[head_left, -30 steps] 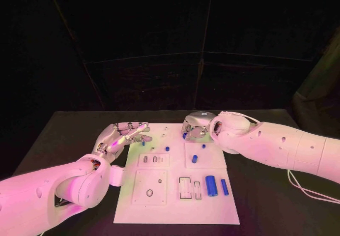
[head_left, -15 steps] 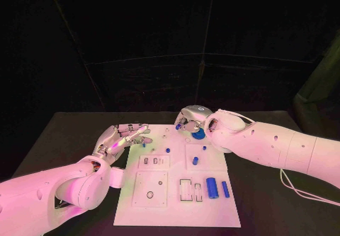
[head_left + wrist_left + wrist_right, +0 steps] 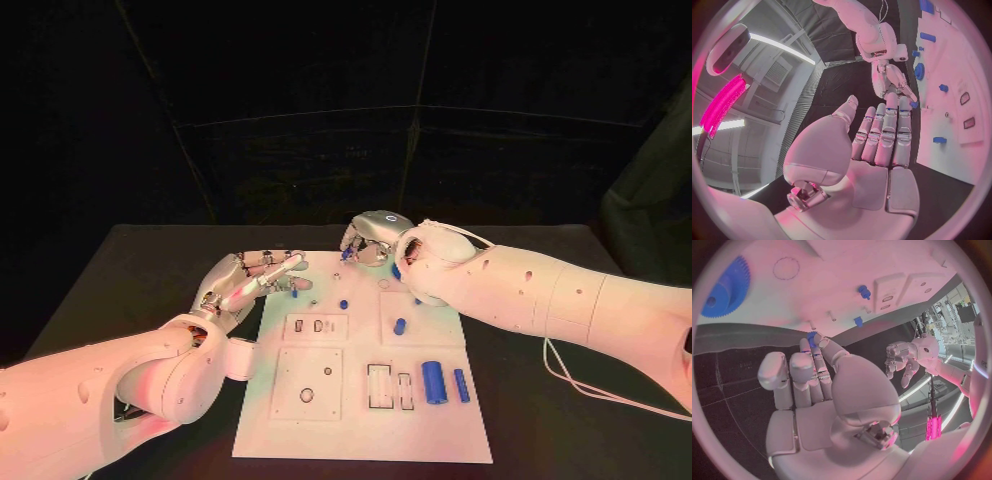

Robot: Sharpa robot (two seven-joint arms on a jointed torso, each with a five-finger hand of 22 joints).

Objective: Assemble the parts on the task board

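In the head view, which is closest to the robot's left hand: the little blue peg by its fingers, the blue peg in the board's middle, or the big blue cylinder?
From the left hand:
1. Little blue peg, beside the fingers.
2. Middle blue peg, mid-board.
3. Big blue cylinder, near right corner of the task board.

A big black surface [image 3: 130, 270] sits under everything. It runs out wide to the left, to the right and far back. Behind its far edge hangs a dark curtain [image 3: 289, 120] with thin pale lines across it. A thin white cable [image 3: 606, 385] hangs in a loop from the right arm.
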